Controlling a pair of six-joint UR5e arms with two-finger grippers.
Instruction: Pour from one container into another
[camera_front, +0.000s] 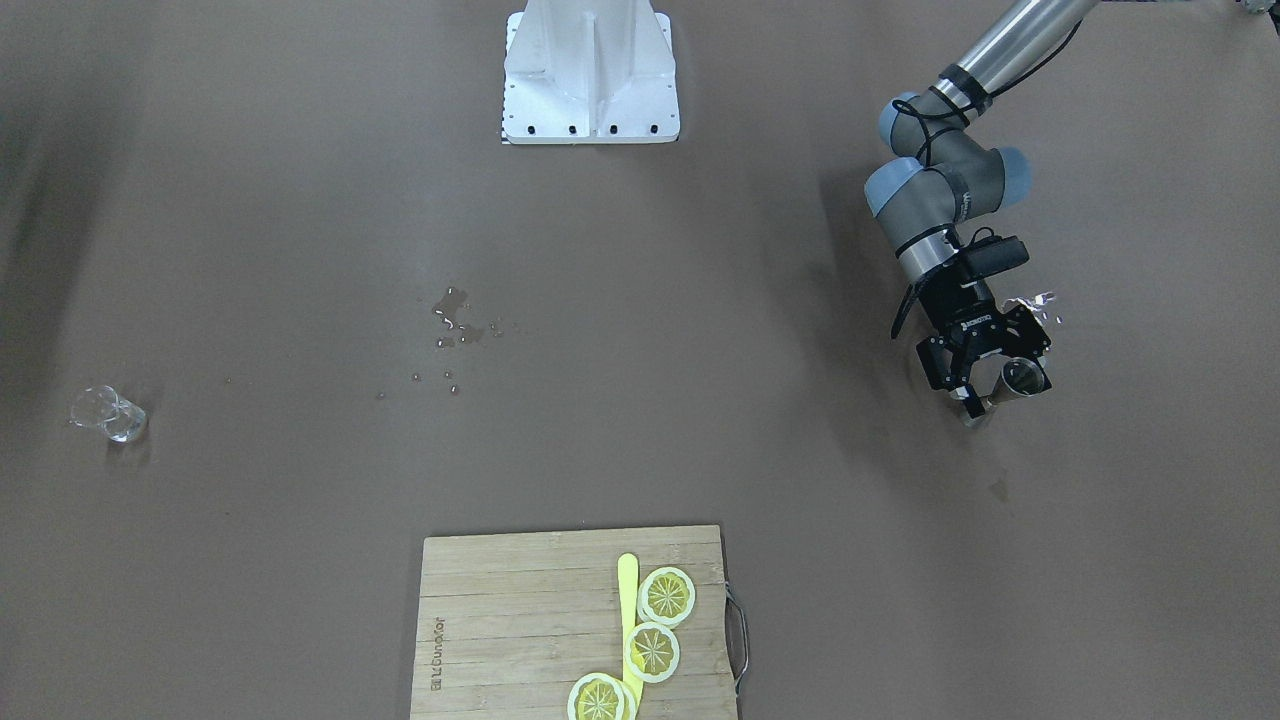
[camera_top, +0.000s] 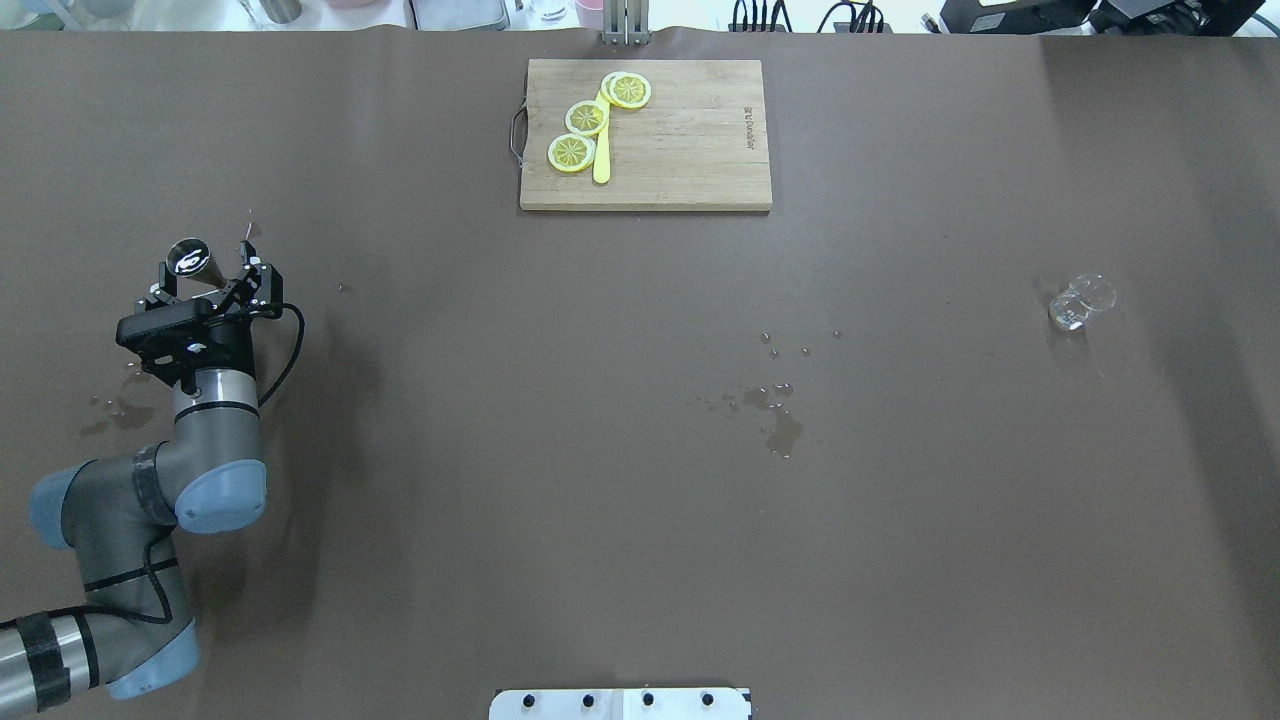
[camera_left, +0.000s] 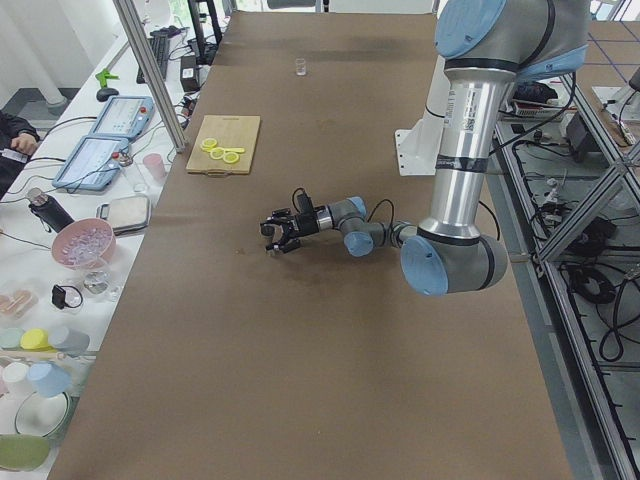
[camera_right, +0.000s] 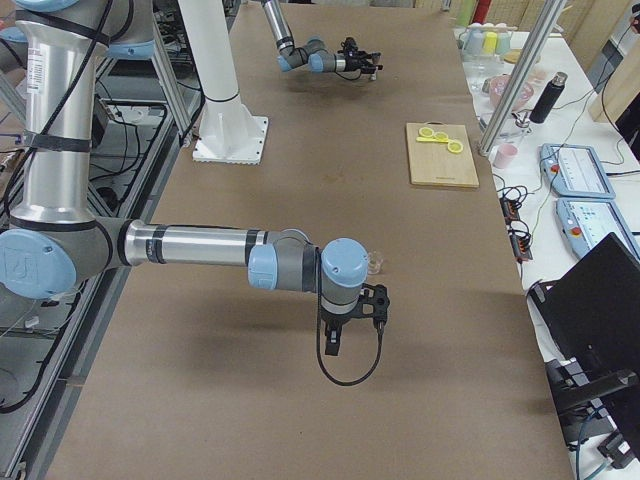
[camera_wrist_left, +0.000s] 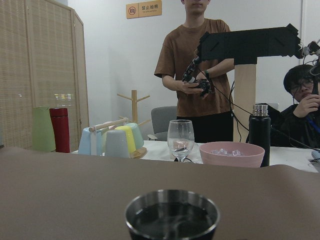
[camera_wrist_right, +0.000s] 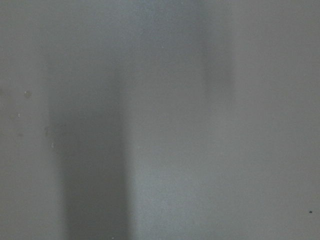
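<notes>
The steel jigger (camera_top: 188, 257) stands upright on the table's left side, and the left wrist view shows dark liquid inside its rim (camera_wrist_left: 172, 215). My left gripper (camera_top: 207, 270) is low at the table and open, its fingers either side of the jigger (camera_front: 1022, 379) without closing on it. The clear glass (camera_top: 1078, 303) stands far off on the right side, also seen as the glass (camera_front: 110, 415) in the front view. My right gripper (camera_right: 352, 322) shows only in the right side view, pointing down close to the glass (camera_right: 375, 263); it is open.
A wooden cutting board (camera_top: 690, 150) with lemon slices (camera_top: 586, 117) and a yellow knife lies at the far middle edge. Spilled water (camera_top: 775, 410) spots the table's centre. The white robot base (camera_front: 590, 75) stands on the near side. People and cups stand beyond the far edge.
</notes>
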